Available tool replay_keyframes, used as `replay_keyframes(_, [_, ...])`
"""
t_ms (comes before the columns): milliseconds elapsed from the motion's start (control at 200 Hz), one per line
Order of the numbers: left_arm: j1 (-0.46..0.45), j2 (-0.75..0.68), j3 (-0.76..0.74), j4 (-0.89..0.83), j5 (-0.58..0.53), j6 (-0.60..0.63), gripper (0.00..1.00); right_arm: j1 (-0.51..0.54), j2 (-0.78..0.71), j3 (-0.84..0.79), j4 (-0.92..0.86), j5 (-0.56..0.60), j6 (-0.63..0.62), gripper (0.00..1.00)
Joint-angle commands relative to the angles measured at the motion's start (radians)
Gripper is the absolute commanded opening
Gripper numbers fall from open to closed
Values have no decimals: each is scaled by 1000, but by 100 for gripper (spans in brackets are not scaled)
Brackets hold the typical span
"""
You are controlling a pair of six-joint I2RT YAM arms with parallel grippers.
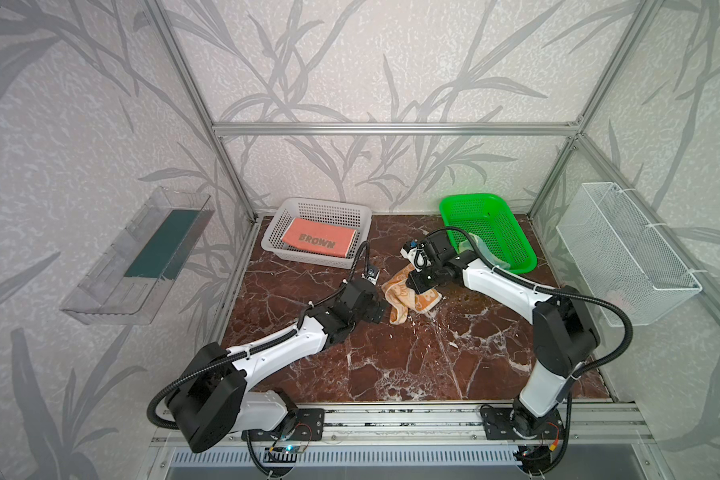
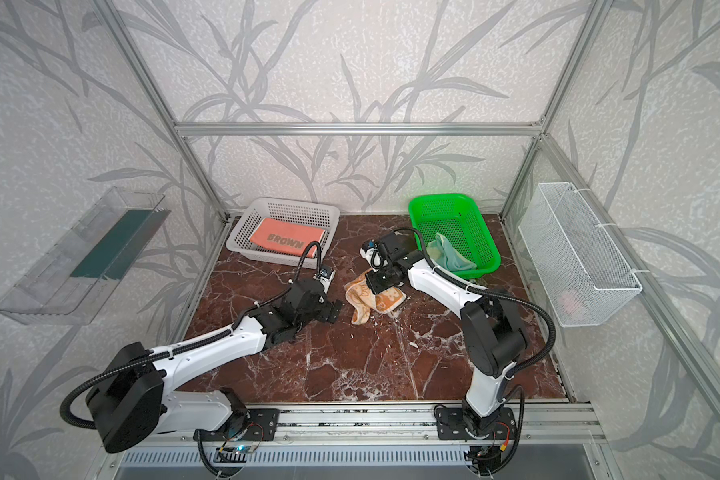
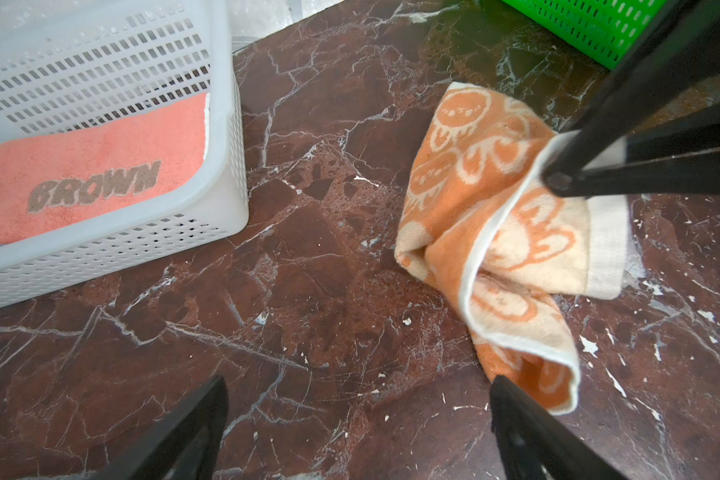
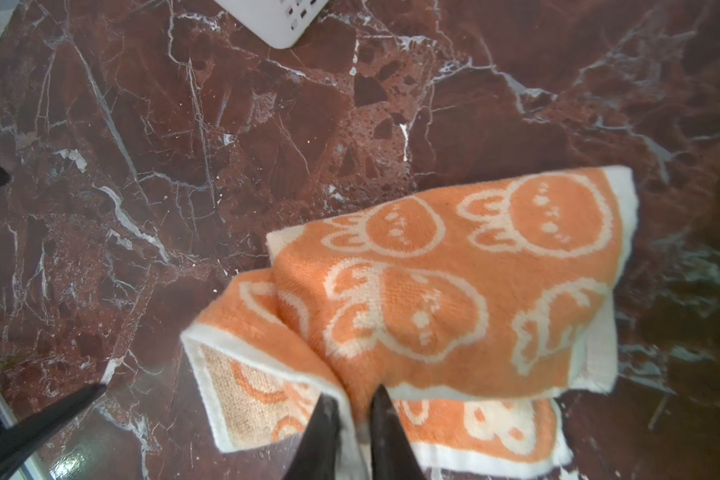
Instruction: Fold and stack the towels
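The orange towel lies crumpled near the middle of the red marble surface, somewhat closer to the far edge than the near one, with its cream hem curling up in loose folds and one narrow tail trailing toward the near edge. The right end effector reaches in from the right side and is raised over the towel's far part; in the right wrist view its fingers sit close together with a raised fold of the hem between them, and I cannot tell whether they press it. The left end effector hovers just beside the towel's left edge with its fingers spread wide apart and nothing between them, one finger close to the trailing tail. The pink towel, folded flat with "BROWN" facing up, lies in the white basket at the far left corner of the surface. The pale yellow towel with blue edging lies bunched in the green basket at the far right corner, against its near wall and partly hidden by the right arm. Open marble runs between the two baskets along the far edge, and from the orange towel down to the near edge between the two arms.
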Motion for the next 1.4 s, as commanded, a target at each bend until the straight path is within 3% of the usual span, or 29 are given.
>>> replay_keyframes(0, [0, -3, 7, 23, -26, 11, 98, 16, 47, 70, -12, -27, 9, 29])
replay_keyframes(345, [0, 7, -30, 79, -59, 80, 96, 19, 48, 81, -12, -45, -15, 44])
replay_keyframes(625, [-1, 43, -12, 83, -104, 272, 96, 18, -54, 17, 17, 28, -54, 68])
replay_keyframes(815, [3, 102, 32, 99, -93, 384, 97, 9, -121, -49, 72, 64, -54, 68])
replay_keyframes(1075, [34, 111, 59, 116, 95, 522, 96, -15, -193, -128, 76, 128, -73, 68])
replay_keyframes(1395, [56, 202, 113, 59, 129, 607, 94, -58, -281, -233, 115, 130, -73, 68])
